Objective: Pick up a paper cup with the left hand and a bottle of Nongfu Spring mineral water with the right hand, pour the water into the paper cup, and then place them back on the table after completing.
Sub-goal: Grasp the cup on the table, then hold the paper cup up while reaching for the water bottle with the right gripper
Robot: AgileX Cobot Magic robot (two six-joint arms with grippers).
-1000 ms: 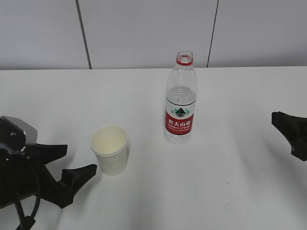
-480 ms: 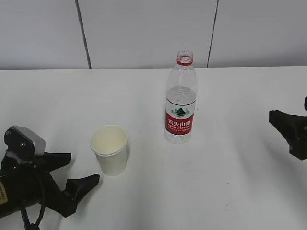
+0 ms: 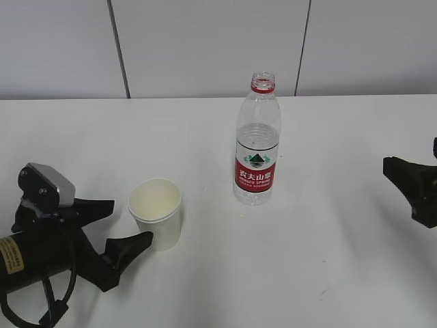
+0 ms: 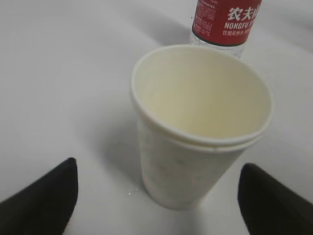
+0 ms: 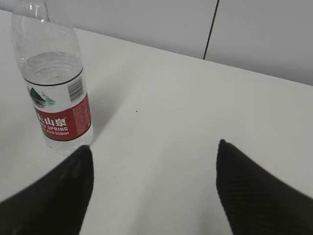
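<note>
Beside paper cup: left gripper wide open, not touching.

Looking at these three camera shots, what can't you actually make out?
- Right gripper: the exterior view's right edge cuts it off, leaving one dark finger and no arm.
- Bottle: the left wrist view's top edge hides everything above its red label.
- Paper cup: its far-side base is hidden by its own wall in the exterior view.
- Left gripper: only two fingertips show in the left wrist view.
</note>
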